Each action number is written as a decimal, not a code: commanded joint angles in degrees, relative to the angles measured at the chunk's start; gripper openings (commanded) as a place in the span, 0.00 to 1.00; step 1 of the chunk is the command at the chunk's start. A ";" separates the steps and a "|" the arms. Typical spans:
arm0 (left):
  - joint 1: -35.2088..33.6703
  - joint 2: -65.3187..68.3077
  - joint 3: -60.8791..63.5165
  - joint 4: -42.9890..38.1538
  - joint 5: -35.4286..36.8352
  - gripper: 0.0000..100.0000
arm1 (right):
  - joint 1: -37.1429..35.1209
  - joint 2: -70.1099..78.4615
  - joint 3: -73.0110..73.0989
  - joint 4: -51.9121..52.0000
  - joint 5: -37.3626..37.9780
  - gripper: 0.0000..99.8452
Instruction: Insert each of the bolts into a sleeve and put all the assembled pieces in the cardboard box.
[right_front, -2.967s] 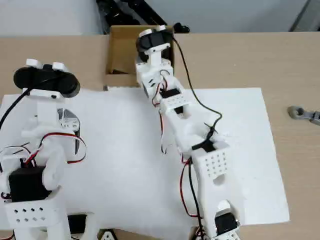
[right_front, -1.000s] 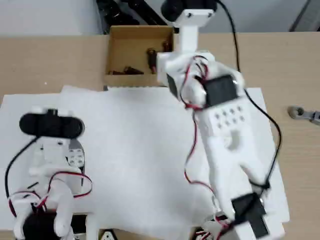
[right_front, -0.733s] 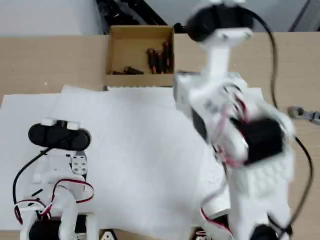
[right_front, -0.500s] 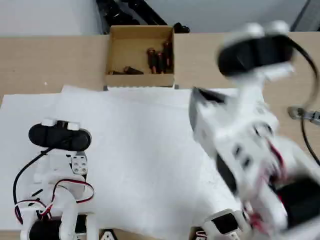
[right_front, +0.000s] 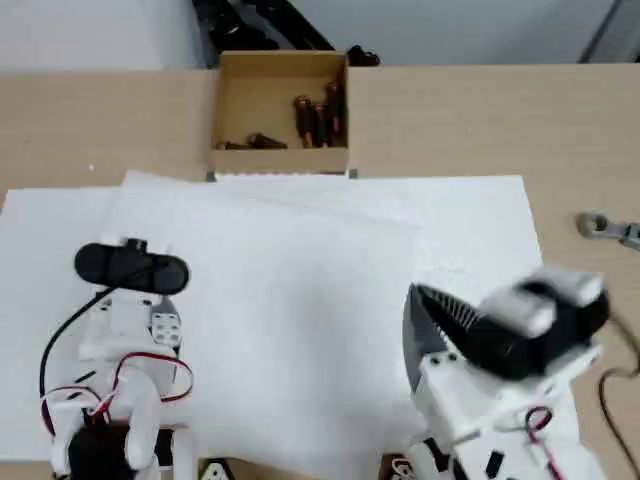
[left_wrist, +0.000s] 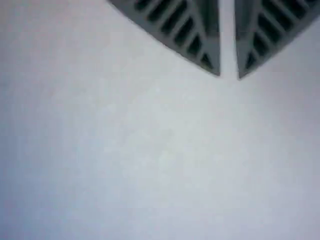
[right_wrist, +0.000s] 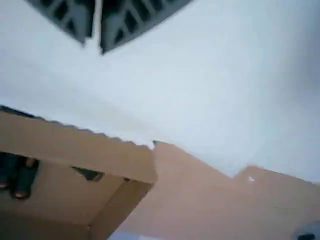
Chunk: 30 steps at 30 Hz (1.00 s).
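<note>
We see a tan wooden table (right_front: 100, 110) under smooth white paper (right_front: 300, 280). At lower left the left arm (right_front: 125, 330), white plastic with red and black wires, stands folded over the sheet. The left gripper (left_wrist: 228, 75) points at the paper, its dark ribbed triangular fingers (left_wrist: 195, 35) drawn to a slit on nothing. At upper centre the square cardboard box (right_front: 232, 110) holds dark cylindrical pieces (right_front: 315, 115). At lower right the right arm (right_front: 520, 340) crouches low, the right gripper (right_wrist: 93, 47) likewise nearly closed and empty.

A light wooden table (right_front: 450, 120) carries a white sheet (right_front: 300, 290); behind it, perhaps a pale wall (right_front: 90, 30).
</note>
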 joint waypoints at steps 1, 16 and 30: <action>-0.44 -0.26 1.10 -1.58 -0.62 0.02 | 0.40 -9.89 11.52 -0.66 3.69 0.00; -13.89 -0.26 12.00 -12.84 6.33 0.01 | 11.74 -9.10 26.64 -3.74 1.23 0.00; -14.68 -0.26 20.62 -14.68 8.35 0.01 | 14.11 -9.10 36.22 -7.69 12.92 0.00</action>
